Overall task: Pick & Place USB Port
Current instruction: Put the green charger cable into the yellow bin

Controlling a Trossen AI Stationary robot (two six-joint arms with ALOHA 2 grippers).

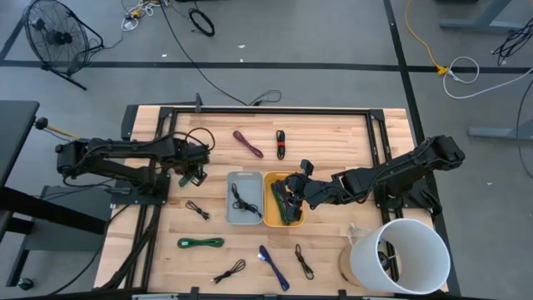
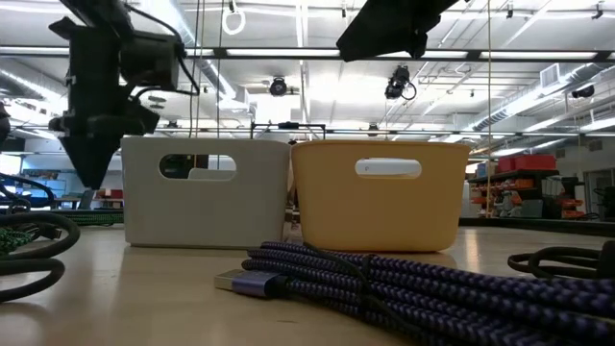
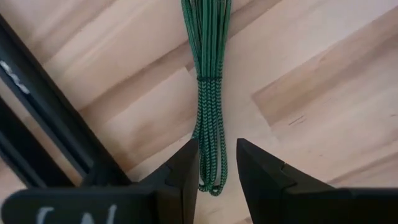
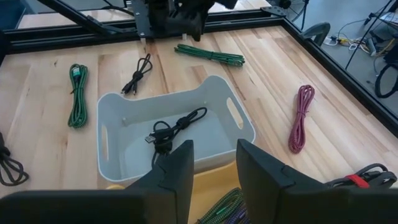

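My left gripper (image 3: 216, 144) is open and points down at the table's left side (image 1: 191, 171), its fingers on either side of the looped end of a green braided cable (image 3: 208, 93) that lies flat on the wood. My right gripper (image 4: 214, 144) is open above the yellow bin (image 1: 283, 200), which holds green and purple cables (image 4: 225, 208). Beside the yellow bin stands a grey bin (image 4: 177, 134) with a black cable (image 4: 177, 127) on its floor. My left gripper comes at the green cable from above, one finger (image 3: 186, 165) on each side of its looped end (image 3: 211, 177), fingers across the bundle. Whether they touch it I cannot tell. The cable lies flat on the table.
Loose cables lie around the bins: green (image 1: 201, 242), blue-purple (image 1: 273, 267), black (image 1: 197, 209) (image 1: 229, 272) (image 1: 304, 261), maroon (image 1: 247, 143), black-red (image 1: 281, 144). A white bucket (image 1: 400, 254) stands at the near right corner. A black frame (image 1: 266, 111) runs along the table's edges.
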